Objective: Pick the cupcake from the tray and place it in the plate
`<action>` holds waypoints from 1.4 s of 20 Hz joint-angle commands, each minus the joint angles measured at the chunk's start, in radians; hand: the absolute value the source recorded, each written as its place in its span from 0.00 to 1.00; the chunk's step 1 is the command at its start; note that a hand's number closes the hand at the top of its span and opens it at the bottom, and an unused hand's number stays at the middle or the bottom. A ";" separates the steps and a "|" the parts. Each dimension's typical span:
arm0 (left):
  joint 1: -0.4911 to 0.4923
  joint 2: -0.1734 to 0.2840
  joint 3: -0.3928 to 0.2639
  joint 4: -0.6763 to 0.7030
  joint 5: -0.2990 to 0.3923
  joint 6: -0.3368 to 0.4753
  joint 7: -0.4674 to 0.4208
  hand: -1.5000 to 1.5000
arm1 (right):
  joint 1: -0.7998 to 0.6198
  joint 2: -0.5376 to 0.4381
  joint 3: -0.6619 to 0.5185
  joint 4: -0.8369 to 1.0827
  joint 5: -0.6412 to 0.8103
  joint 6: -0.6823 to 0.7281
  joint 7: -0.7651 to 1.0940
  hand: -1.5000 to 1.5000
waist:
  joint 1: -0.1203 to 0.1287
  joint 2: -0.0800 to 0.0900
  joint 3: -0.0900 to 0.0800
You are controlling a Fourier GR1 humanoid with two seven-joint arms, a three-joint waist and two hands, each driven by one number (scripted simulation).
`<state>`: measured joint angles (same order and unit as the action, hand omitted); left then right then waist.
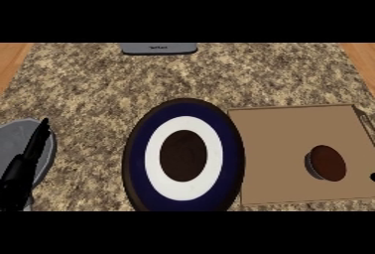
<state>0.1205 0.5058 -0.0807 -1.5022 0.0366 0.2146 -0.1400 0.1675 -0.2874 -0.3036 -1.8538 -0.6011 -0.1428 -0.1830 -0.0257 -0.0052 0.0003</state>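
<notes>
Granite counter — cupcake on tray

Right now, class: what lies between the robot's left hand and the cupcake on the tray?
In the head view, the plate lies between the left robot hand and the cupcake, which sits on the tray.

Left hand rests open at lower left, fingers up.
</notes>
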 commanded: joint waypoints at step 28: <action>-0.045 -0.073 0.026 0.034 -0.075 -0.051 0.006 0.50 | 0.001 -0.540 0.079 0.206 0.304 0.579 0.432 0.00 | 0.032 0.006 0.000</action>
<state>0.0840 0.4445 -0.0603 -1.4731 -0.0247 0.1654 -0.1398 0.2065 -0.7968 -0.2510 -1.7162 -0.3455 0.3585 0.2425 0.0105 0.0016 0.0003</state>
